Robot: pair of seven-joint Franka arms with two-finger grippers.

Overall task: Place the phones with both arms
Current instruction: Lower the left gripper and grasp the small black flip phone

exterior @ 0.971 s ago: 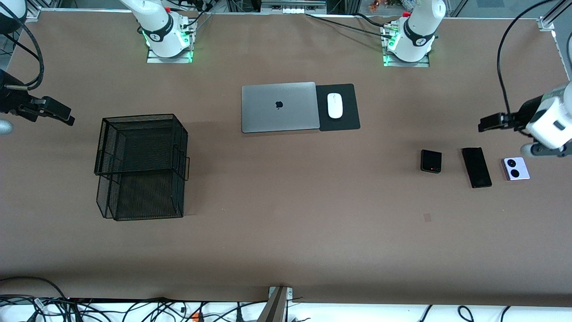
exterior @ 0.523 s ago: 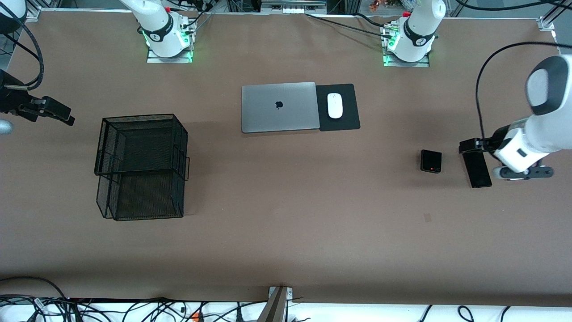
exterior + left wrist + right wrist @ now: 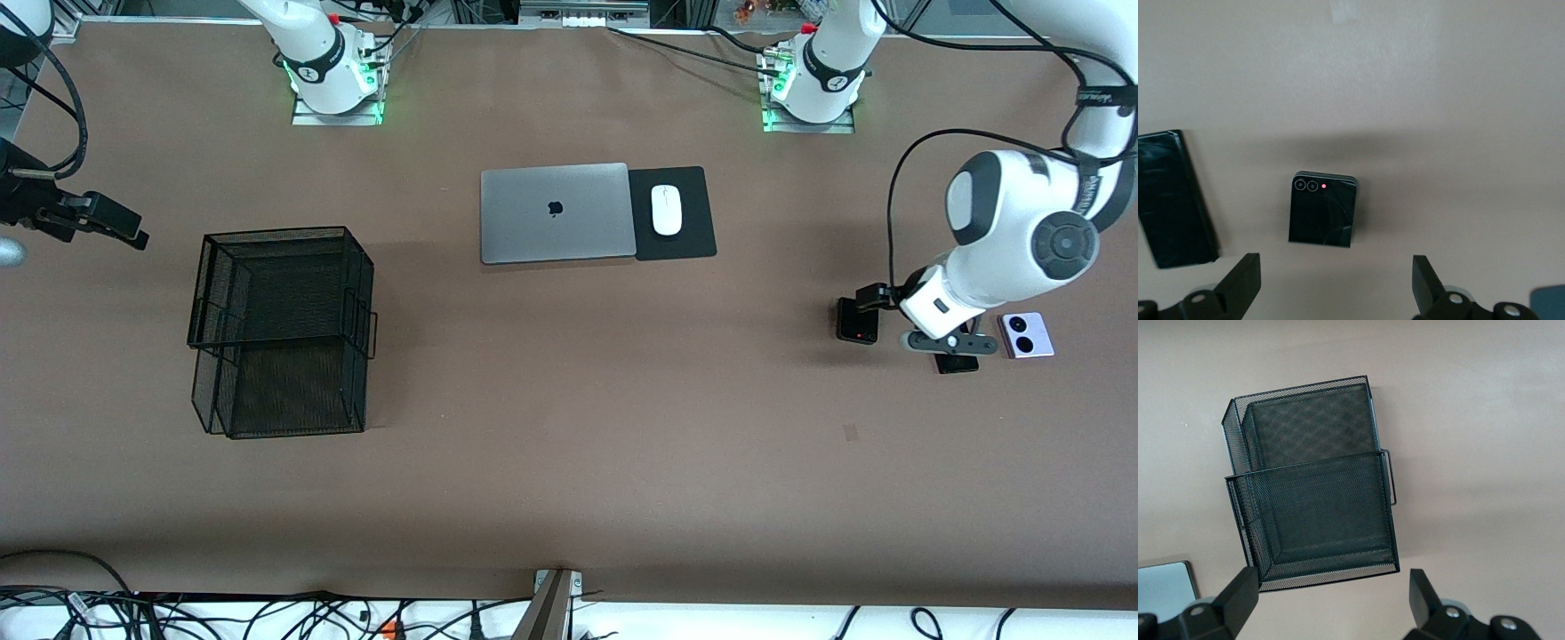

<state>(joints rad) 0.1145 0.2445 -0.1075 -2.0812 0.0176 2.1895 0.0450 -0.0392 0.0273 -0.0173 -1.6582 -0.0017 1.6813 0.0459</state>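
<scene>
Three phones lie in a row toward the left arm's end of the table. The small squarish black phone (image 3: 858,322) also shows in the left wrist view (image 3: 1323,210). The long slim black slab (image 3: 956,363) is mostly hidden under the left wrist in the front view and shows beside the small one in the left wrist view (image 3: 1175,200). The lilac-white phone (image 3: 1027,335) lies beside the slab. My left gripper (image 3: 869,298) (image 3: 1335,287) hangs open and empty over the small black phone. My right gripper (image 3: 102,222) (image 3: 1331,600) is open and empty, waiting beside the mesh basket.
A black wire mesh basket (image 3: 280,329) (image 3: 1311,487) stands toward the right arm's end. A closed silver laptop (image 3: 556,212) and a white mouse (image 3: 665,210) on a black pad (image 3: 698,222) lie near the bases. A scrap of tape (image 3: 850,432) is on the table.
The left arm has swung in from the table's end, past the lilac phone and the slab, to over the small black phone. The right arm has not moved.
</scene>
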